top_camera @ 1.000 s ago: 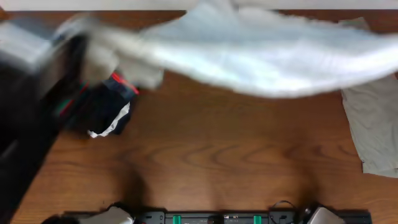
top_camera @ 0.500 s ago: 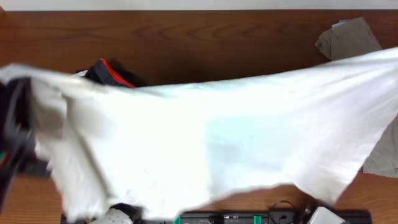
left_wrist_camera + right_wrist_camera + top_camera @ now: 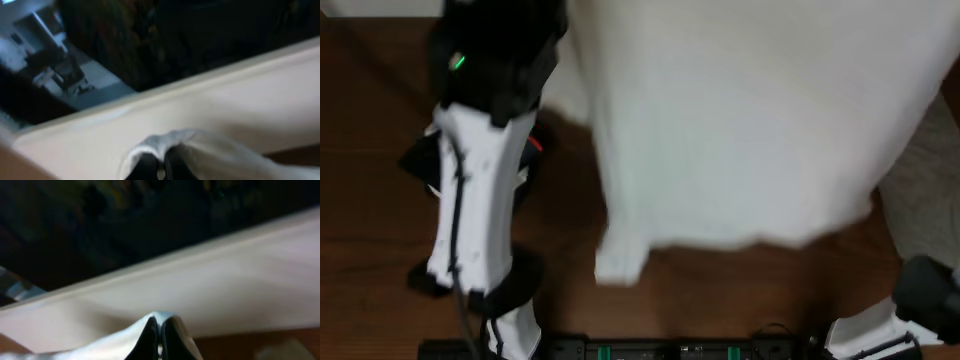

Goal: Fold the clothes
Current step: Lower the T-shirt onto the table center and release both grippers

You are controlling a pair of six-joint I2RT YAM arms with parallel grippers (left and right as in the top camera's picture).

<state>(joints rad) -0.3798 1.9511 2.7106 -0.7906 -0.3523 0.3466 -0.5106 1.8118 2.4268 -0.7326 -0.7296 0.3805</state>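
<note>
1. Half a second back the white T-shirt (image 3: pixel 750 120) hung as a broad sheet across the tabletop (image 3: pixel 720 300); now it has been swung toward the back of the table and fills the upper right of that view, its lower hem blurred with motion.
2. Left hand (image 3: pixel 161 167): pinched tight on a bunched fold of the white cloth, which wraps over both fingertips.
3. Right hand (image 3: pixel 159 340): likewise closed hard on a ridge of the same cloth, with fabric draped to either side.
4. Step in hand, as I judge it: the shirt is being shaken out and held aloft by two points on one edge, ahead of any fold. No crease is made yet.
5. Next move calls for lowering it flat and square onto bare wood, with the edge between the two hands kept taut so that no wrinkles set in.
6. Cloth reads as thin, soft cotton that hangs limp and billows easily; no lettering shows from here.
7. Black garment (image 3: pixel 528 158), red edge showing, lies crumpled beneath the left arm (image 3: pixel 470 200); a khaki-grey garment (image 3: pixel 925 190) lies at the far right. Both wait unfolded.
8. Wood is dark, smooth and glossy.
</note>
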